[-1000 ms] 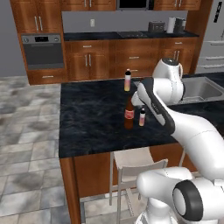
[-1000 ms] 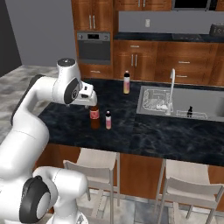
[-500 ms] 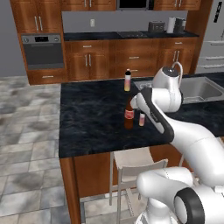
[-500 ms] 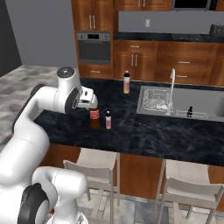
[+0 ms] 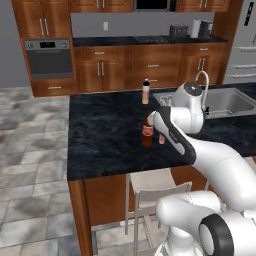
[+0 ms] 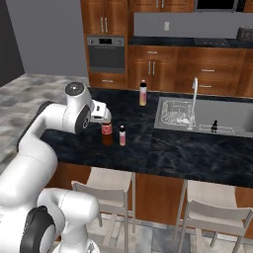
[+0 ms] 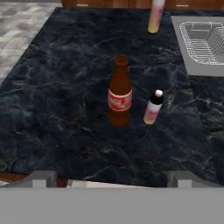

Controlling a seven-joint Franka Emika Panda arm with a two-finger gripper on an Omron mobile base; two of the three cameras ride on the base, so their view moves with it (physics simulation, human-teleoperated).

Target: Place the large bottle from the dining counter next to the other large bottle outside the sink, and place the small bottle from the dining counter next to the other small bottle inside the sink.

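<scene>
End effector [image 6: 105,116] hangs empty, jaws spread wide, just short of the large bottle [image 7: 120,91]. That bottle stands upright on the black marbled desk [image 7: 65,78], taken here as landmark. The small bottle [image 7: 152,107] stands just beside it on the sink side, apart, not touching. The other large bottle [image 7: 155,15] stands farther along the desk, beside the sink [image 6: 173,111]. The other small bottle [image 6: 214,126] sits down in the basin near the faucet [image 6: 193,101]. Step in hand, as I judge it: reach for the large bottle. Best approach level, jaws straddling the body at the red label, below the neck. Keep the sink-side finger out of the small bottle; the gap is narrow, a nudge could tip it. Desk top is glossy and flat. Wood cabinets and a wall oven [image 5: 49,58] line the far wall; grey stone tile floor; pale stools [image 6: 105,185] tuck under the desk's near edge.
</scene>
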